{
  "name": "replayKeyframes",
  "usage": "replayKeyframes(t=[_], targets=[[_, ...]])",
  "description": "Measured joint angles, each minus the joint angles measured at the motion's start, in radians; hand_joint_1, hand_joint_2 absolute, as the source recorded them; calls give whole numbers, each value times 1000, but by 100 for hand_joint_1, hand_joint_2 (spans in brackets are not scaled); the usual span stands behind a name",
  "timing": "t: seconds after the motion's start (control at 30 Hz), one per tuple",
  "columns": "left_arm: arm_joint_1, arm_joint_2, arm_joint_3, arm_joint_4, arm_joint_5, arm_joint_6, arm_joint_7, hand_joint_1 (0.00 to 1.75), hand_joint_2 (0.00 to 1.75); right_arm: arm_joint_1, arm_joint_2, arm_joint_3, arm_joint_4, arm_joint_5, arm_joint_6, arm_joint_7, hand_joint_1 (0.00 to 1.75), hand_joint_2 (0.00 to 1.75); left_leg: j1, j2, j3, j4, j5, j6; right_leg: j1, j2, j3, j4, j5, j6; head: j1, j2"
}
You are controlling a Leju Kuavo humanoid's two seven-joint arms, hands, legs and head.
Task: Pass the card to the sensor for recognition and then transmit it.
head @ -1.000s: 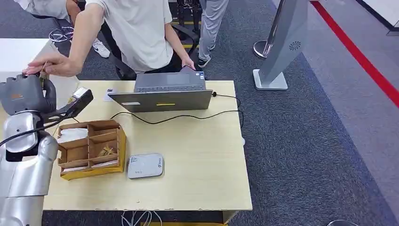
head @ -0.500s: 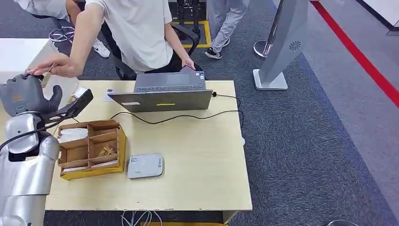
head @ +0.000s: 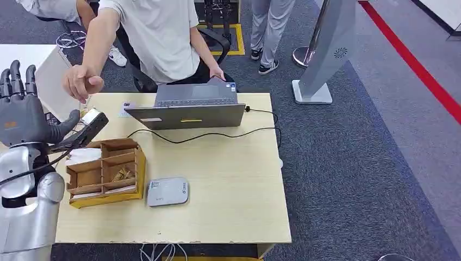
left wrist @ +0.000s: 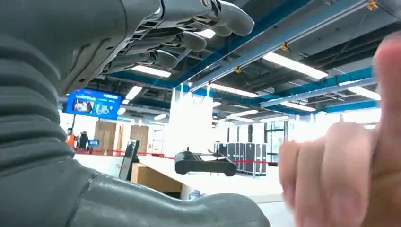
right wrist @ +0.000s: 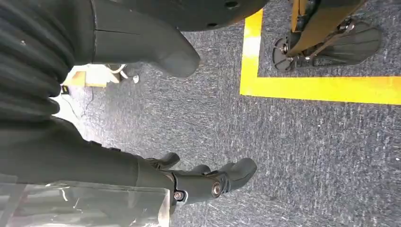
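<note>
On the table's left side, the brown compartmented cardboard box (head: 106,171) is holding small items. The left hand (head: 20,117), previously curled, is now spreading empty; the card's whereabouts are unclear.

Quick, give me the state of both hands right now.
Left hand: open, fingers spread and raised, holding nothing.
Right hand: hanging over the floor, fingers loosely curled with nothing visible in them; open or shut cannot be told.
</note>
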Motion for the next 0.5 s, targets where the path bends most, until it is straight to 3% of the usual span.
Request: replayKeyframes(t=[0.33,0.5], targets=[[151,5,0,-259,46,-41,8,0,175,4,-3,-4,-1,-19,-3,9,0,175,0,0,-1,0,-1,-1,0,0,0,0,0,0,0,0],[325,40,30,-394,116,2,46,0,175,5,-3,-26,-1,-58,-14,21,0,175,-1,3,-1,-2,-3,-1,0,3,3,0,-2,-1,1,0]])
